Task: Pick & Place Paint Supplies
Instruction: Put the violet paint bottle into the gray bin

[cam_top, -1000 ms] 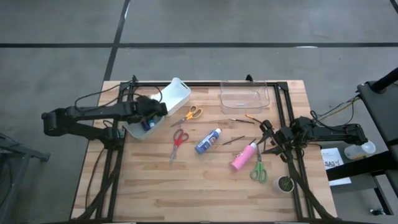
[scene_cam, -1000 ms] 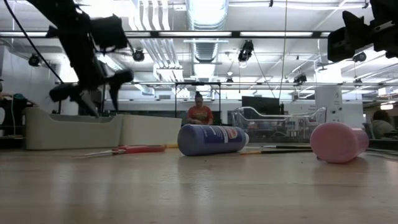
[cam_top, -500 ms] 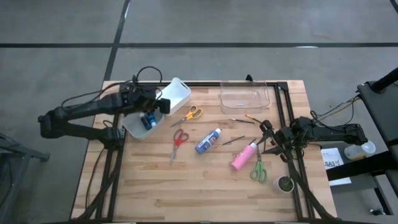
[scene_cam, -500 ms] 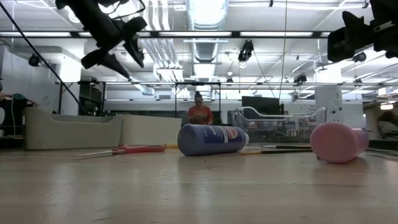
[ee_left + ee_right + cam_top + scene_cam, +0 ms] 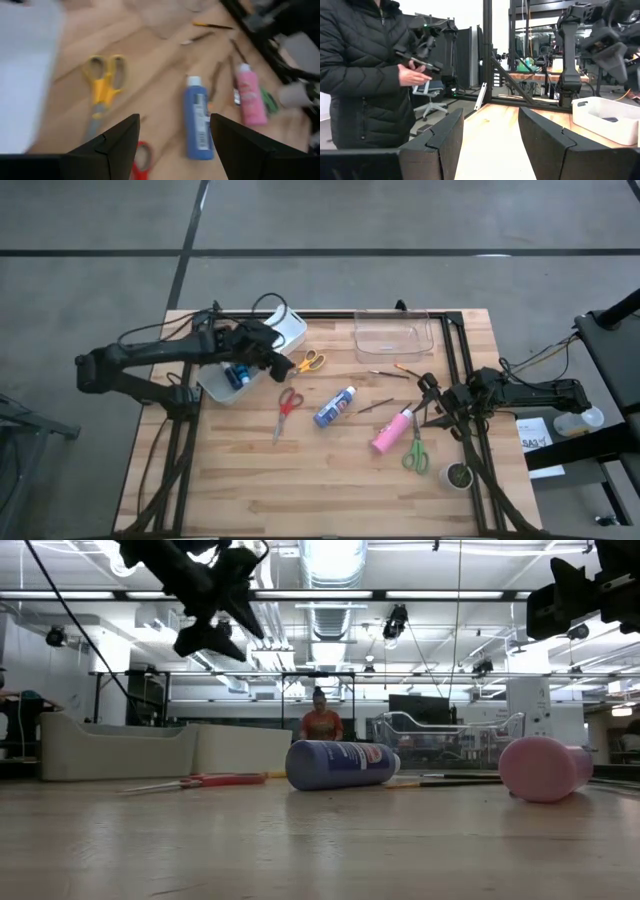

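My left gripper (image 5: 277,362) (image 5: 172,147) hangs open and holds nothing, high over the right rim of the white bin (image 5: 262,340), near the yellow scissors (image 5: 306,363). A small dark blue bottle (image 5: 237,375) lies in the bin. The blue-and-white tube (image 5: 335,406) (image 5: 196,117) and the pink bottle (image 5: 391,430) (image 5: 248,97) lie on their sides on the wooden table. Thin brown brushes (image 5: 386,372) (image 5: 375,406) lie flat between them. My right gripper (image 5: 428,402) (image 5: 490,132) waits open at the right edge.
A clear tray (image 5: 392,332) stands at the far edge. Red scissors (image 5: 285,406) and green scissors (image 5: 415,452) lie on the table. In the right wrist view a person in a black jacket (image 5: 365,75) stands beyond the table holding a controller.
My left gripper has risen out of the white bin and swung toward the table's right edge, rolling at the wrist as it went. The dark blue bottle has stayed lying in the bin.
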